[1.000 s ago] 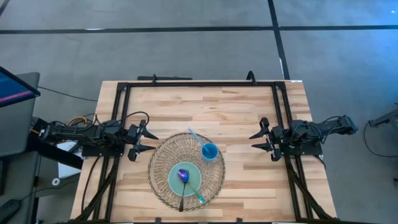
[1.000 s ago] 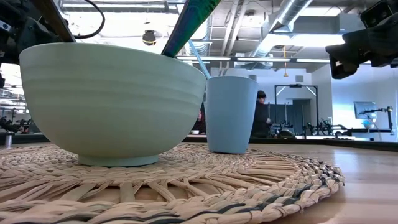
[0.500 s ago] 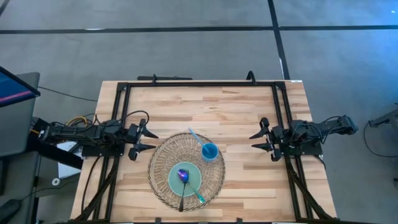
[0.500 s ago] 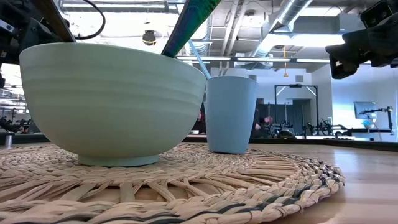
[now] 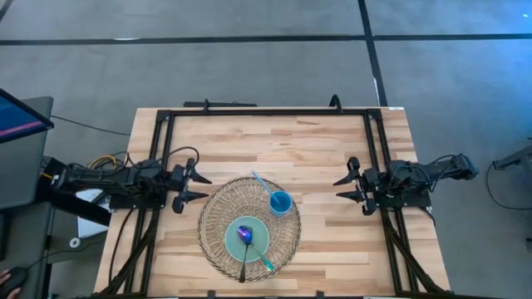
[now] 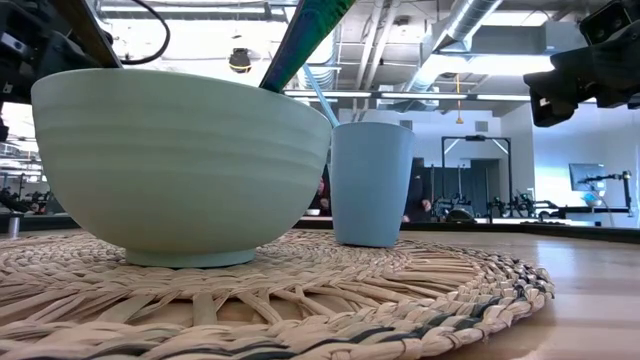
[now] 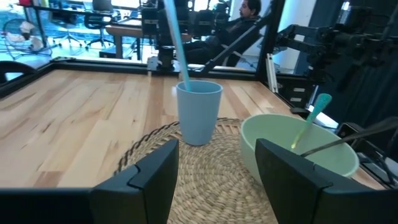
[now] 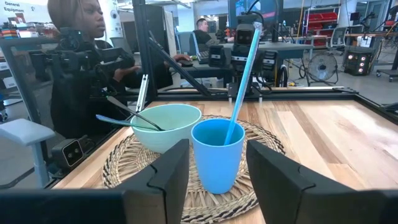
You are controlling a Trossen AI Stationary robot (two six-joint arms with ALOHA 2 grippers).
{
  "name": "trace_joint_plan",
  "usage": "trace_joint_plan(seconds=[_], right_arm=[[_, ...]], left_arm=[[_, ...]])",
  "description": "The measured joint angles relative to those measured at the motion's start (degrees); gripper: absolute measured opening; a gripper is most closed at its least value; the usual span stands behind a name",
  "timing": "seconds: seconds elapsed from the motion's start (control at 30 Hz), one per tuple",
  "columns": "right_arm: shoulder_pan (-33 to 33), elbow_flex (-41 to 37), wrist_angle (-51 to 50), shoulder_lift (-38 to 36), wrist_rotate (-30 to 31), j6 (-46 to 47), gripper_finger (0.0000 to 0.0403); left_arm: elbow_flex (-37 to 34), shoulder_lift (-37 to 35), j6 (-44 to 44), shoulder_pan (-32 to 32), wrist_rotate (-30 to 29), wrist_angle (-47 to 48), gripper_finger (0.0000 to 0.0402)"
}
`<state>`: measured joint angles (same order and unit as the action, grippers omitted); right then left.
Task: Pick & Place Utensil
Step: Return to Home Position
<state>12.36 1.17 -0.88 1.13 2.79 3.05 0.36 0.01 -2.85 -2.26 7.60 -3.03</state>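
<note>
A pale green bowl (image 5: 247,239) stands on a round woven mat (image 5: 218,208) near the table's near edge. A dark-handled spoon (image 5: 243,249) and a teal utensil (image 5: 263,260) lean in the bowl, handles over its near rim. A blue cup (image 5: 279,202) on the mat's far right part holds a light blue utensil (image 5: 260,184) that slants out toward the far left. My left gripper (image 5: 193,187) waits open at the mat's left. My right gripper (image 5: 349,184) waits open at the table's right, apart from the cup.
A black metal frame (image 5: 266,111) runs along the table's far, left and right sides. Bare wood lies between the mat and the far rail and between the cup and my right gripper. People sit in the room beyond the table.
</note>
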Motion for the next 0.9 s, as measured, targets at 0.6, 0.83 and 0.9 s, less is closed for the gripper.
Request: trace_joint_plan(seconds=[0.6, 0.83, 0.9], right_arm=[[-0.02, 0.00, 0.02, 0.00, 0.00, 0.00, 0.0155], [0.00, 0.00, 0.02, 0.00, 0.00, -0.01, 0.0157], [0.00, 0.00, 0.02, 0.00, 0.00, 0.00, 0.0156]], left_arm=[[0.00, -0.02, -0.01, -0.15, 0.00, 0.00, 0.0214], [0.00, -0.02, -0.02, -0.15, 0.00, 0.00, 0.0214], [0.00, -0.02, -0.01, -0.15, 0.00, -0.01, 0.0214]])
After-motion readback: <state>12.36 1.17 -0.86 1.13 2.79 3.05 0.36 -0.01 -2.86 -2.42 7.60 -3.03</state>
